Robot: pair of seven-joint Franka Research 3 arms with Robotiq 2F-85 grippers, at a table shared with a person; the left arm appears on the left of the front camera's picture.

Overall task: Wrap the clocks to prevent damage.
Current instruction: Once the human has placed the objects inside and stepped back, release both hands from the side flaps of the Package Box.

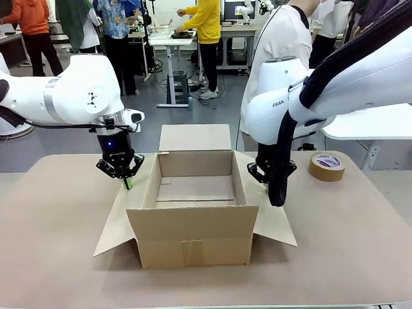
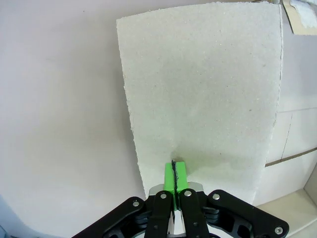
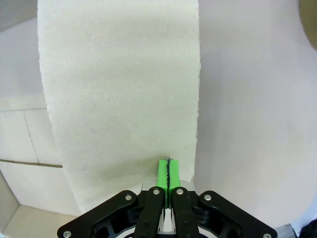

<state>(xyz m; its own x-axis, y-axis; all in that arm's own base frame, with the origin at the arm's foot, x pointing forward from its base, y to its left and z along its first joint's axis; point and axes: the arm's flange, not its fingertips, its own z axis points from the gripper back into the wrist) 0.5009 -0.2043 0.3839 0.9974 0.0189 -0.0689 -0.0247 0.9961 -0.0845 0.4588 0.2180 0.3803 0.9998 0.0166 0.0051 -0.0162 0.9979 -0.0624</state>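
2 side flaps of the open cardboard box (image 1: 193, 225) are each met by a gripper. The box sits at the middle of the table (image 1: 58, 244), its bare floor facing up and its far flap (image 1: 195, 137) standing upright. The left gripper (image 1: 127, 183) points down at the left flap (image 1: 116, 225), close to its outer free edge. In the left wrist view the green pads (image 2: 170, 174) are pressed together, with only a thin dark seam between them, and the pale flap (image 2: 198, 89) runs out ahead of them. The right gripper (image 1: 266, 187) stands likewise at the right flap (image 1: 273, 222), partly behind a black cable sleeve. Its pads (image 3: 164, 173) are also squeezed flat against each other, with nothing visibly caught between. A roll of brown tape (image 1: 327, 166) lies well apart on the right. The cardboard looks light and stiff but hinged, so a flap should fold at its crease and may spring back. The empty box could also slide under a sideways push. Pressing near the crease, or pinching a flap's free edge, seems the safest hold. Clocks are fragile, so the box needs to sit steady.
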